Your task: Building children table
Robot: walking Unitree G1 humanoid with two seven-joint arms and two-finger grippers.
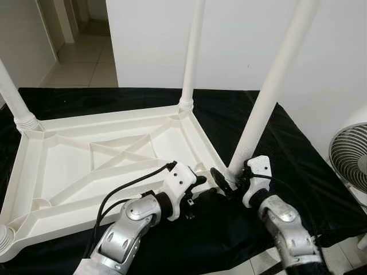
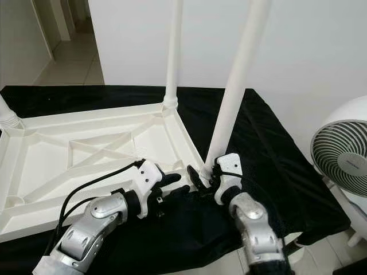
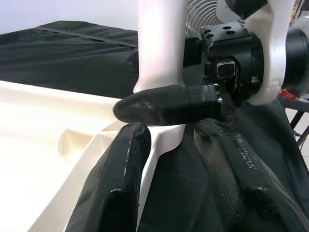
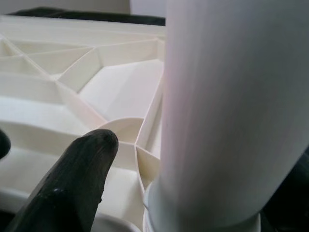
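Both grippers meet at the near corner of an upturned white table [image 1: 86, 166] lying on a black cloth [image 1: 287, 154].

The right gripper [image 1: 229, 182] is open around the base of the near leg [image 1: 269, 91], which rises just ahead of it. The left gripper [image 1: 202, 184], fingers [image 3: 116, 193] spread, sits just beside that leg, straddling the table's corner edge. A fan [image 2: 344, 163] stands beyond the right arm.

Home interior, tiled hallway floor [image 1: 86, 60], white walls [image 1: 241, 40], standing fan [image 2: 344, 157]
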